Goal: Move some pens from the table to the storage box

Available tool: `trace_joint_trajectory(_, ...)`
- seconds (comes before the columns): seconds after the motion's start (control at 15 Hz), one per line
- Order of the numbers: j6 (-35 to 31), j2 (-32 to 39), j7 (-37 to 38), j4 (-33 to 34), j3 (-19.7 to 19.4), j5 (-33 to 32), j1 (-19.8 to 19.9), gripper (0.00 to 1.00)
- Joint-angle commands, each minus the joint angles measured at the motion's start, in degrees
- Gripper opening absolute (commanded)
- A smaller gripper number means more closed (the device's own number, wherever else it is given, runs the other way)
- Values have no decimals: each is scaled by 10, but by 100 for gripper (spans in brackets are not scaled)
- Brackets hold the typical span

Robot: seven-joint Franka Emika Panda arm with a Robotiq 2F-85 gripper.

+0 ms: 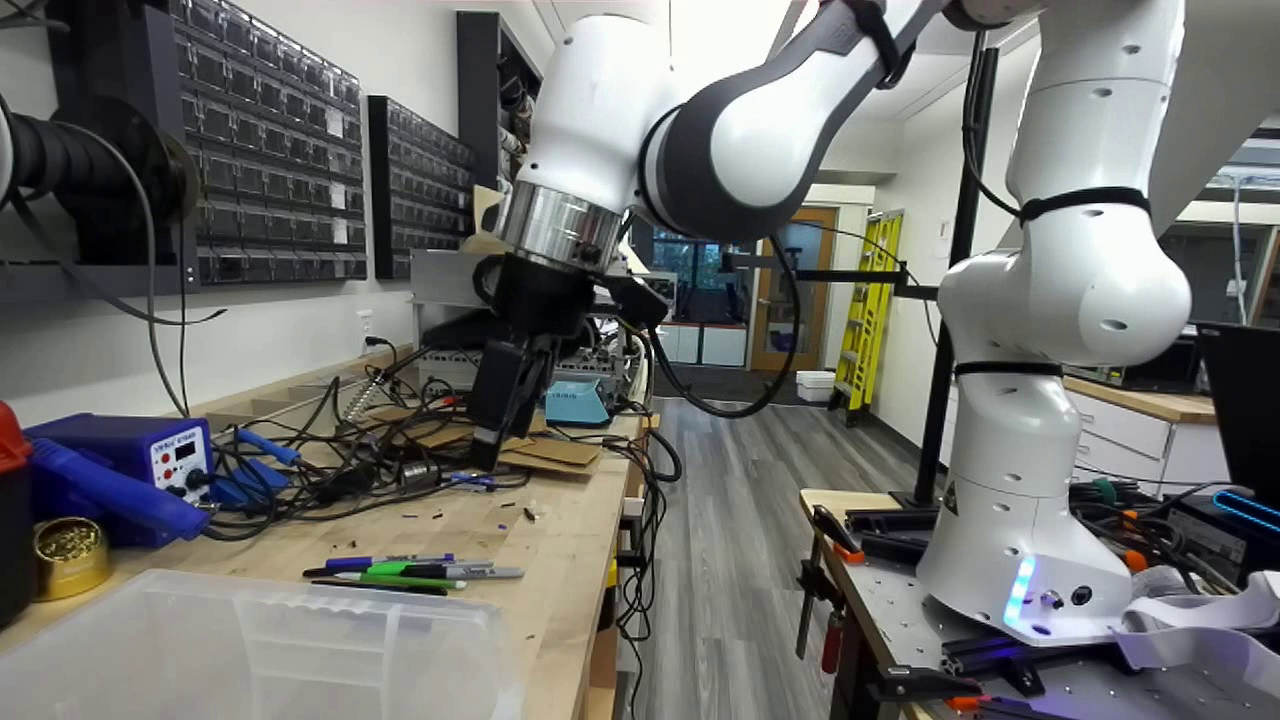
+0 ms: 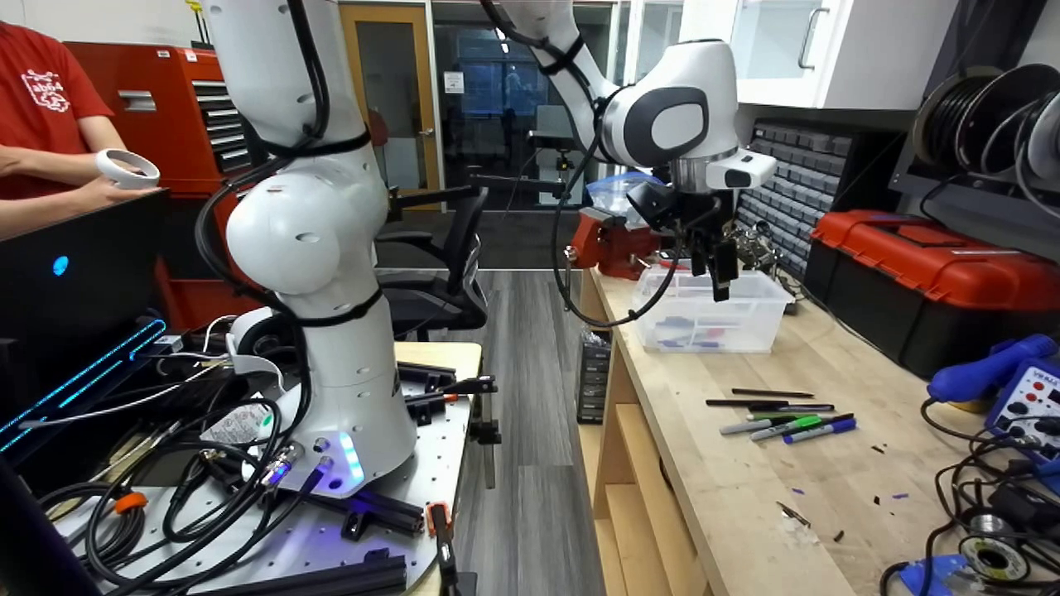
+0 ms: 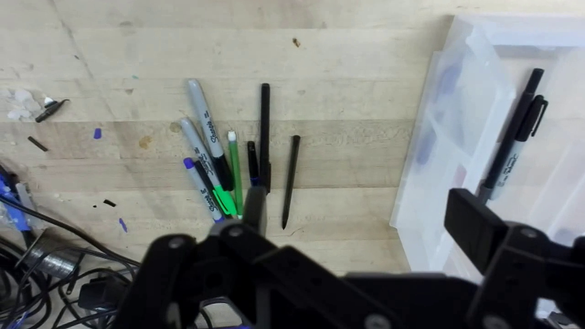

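Several pens lie loosely grouped on the wooden table [image 2: 745, 480]. In the wrist view they include grey Sharpies [image 3: 208, 119], a green pencil [image 3: 235, 169], a black pen [image 3: 265, 123] and a thin dark pencil [image 3: 290, 183] lying apart. The pens show in both exterior views, including a blue marker [image 1: 385, 561] and its blue cap end [image 2: 843, 425]. The clear storage box [image 2: 704, 331] shows in every view [image 1: 330, 630] [image 3: 466, 109]. It holds a black pen and a Sharpie [image 3: 512, 162]. My gripper [image 3: 365, 217] is open and empty, above table and box wall.
A blue soldering station [image 1: 165, 465] and tangled cables [image 1: 350, 470] lie along the wall side. A red-lidded toolbox [image 2: 936, 281] stands beside the box, and a red vise [image 2: 609, 248] behind it. Small scraps [image 3: 50, 109] dot the table.
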State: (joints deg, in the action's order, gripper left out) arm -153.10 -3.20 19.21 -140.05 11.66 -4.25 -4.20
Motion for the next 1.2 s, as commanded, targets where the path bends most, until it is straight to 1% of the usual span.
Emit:
trace_joint_trajectory(0.0,3,61,46,52,-18,-56,-3,100)
trace_joint_trajectory(0.2,21,95,64,85,-37,-70,-18,100)
trace_joint_trajectory(0.33,34,103,62,98,-44,-58,-27,100)
trace_joint_trajectory(0.4,7,95,36,76,-46,-47,-25,100)
trace_joint_trajectory(0.93,7,102,36,81,-51,-46,-30,100)
trace_joint_trajectory(1.13,16,127,42,97,-55,-56,-34,100)
